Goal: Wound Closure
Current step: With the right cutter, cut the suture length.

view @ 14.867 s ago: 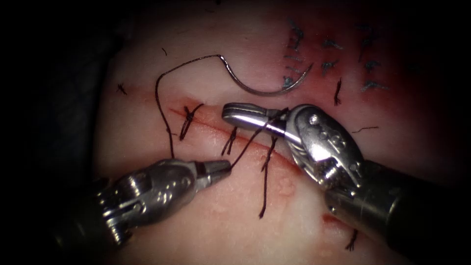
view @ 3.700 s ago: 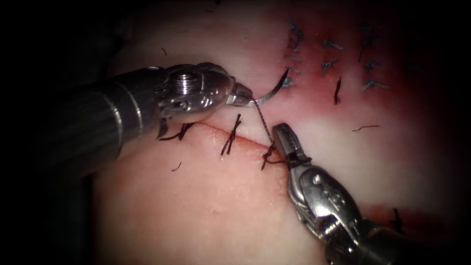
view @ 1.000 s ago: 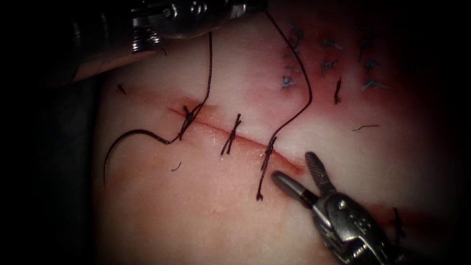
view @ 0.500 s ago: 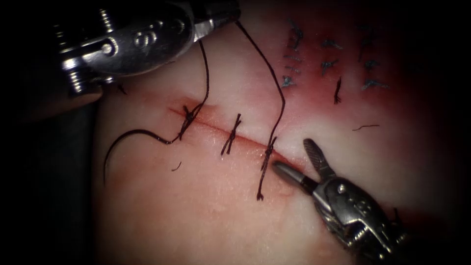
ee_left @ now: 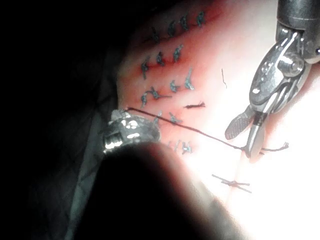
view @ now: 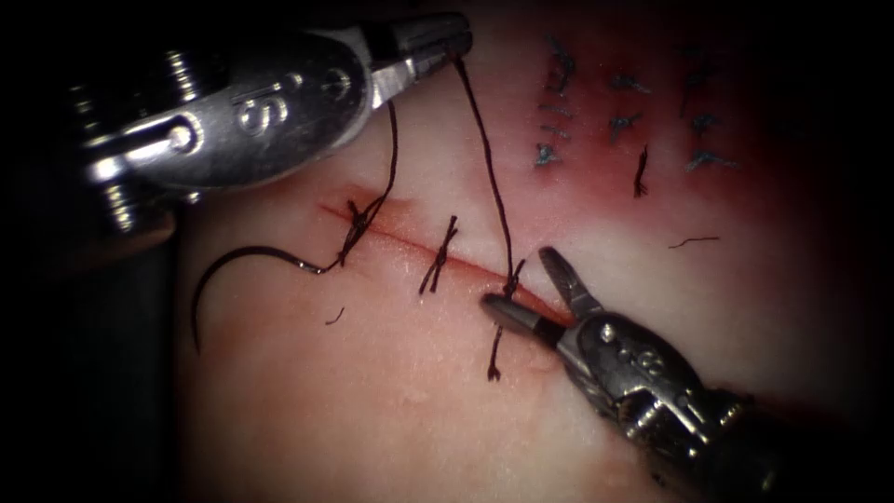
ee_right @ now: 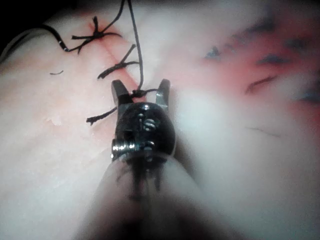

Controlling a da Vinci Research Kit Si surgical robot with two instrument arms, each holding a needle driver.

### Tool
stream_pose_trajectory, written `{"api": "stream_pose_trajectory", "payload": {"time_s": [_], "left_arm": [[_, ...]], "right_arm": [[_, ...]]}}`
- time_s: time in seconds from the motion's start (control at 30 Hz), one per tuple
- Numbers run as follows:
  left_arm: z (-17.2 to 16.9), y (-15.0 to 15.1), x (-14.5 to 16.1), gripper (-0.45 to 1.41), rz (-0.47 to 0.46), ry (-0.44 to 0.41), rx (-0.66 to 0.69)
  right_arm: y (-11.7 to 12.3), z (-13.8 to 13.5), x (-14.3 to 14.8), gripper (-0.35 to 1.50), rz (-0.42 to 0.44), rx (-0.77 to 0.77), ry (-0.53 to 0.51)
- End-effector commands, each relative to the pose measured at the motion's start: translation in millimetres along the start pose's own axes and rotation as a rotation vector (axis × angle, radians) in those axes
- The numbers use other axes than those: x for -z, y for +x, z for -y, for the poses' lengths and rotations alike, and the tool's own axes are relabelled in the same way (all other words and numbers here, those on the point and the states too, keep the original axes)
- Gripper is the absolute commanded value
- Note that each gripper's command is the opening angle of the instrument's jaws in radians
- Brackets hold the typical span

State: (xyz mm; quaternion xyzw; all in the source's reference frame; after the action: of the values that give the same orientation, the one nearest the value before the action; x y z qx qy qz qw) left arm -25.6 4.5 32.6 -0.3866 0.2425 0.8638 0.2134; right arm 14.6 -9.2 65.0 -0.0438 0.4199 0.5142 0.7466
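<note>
Both jaws of the right tool (view: 523, 284) gape around the thread (view: 491, 172), which the left tool (view: 438, 42) grips taut.

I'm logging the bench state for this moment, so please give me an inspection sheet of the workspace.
Surface: tissue, with red fluid at the upper right.
Job's things: cut crossed by three stitches; needle lies free on the tissue left of the cut, not in it; thread runs taut from the rightmost stitch up to the left gripper.
Clutter: cut ends of thread and blue marks on the tissue.
Grippers: left gripper shut on the thread; right gripper open, holding nothing, its jaws astride the thread at the rightmost stitch.
Cables: nothing seen.
Surroundings: dark.
</note>
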Motion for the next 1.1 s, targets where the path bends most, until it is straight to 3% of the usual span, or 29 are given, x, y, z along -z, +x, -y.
{"api": "stream_pose_trajectory", "payload": {"time_s": [0.03, 0.6, 1.03, 1.1], "left_arm": [[0.3, 0.3, -0.9, -0.35, -0.007, 0.002, -0.002], [-0.1, 1.4, 0.2, -0.35, -0.017, -0.002, 0.0], [-0.2, 1.6, 0.0, -0.35, -0.02, -0.001, 0.0], [-0.3, 1.8, 0.1, -0.35, -0.022, -0.002, 0.0]], "right_arm": [[0.4, 0.2, -1.4, 1.06, -0.006, 0.015, -0.004], [2.0, 0.1, -5.1, 1.13, -0.005, 0.099, -0.03], [2.3, 1.7, -6.6, 1.08, -0.018, 0.136, -0.007], [2.3, 1.7, -6.7, 0.96, -0.018, 0.136, -0.006]]}}
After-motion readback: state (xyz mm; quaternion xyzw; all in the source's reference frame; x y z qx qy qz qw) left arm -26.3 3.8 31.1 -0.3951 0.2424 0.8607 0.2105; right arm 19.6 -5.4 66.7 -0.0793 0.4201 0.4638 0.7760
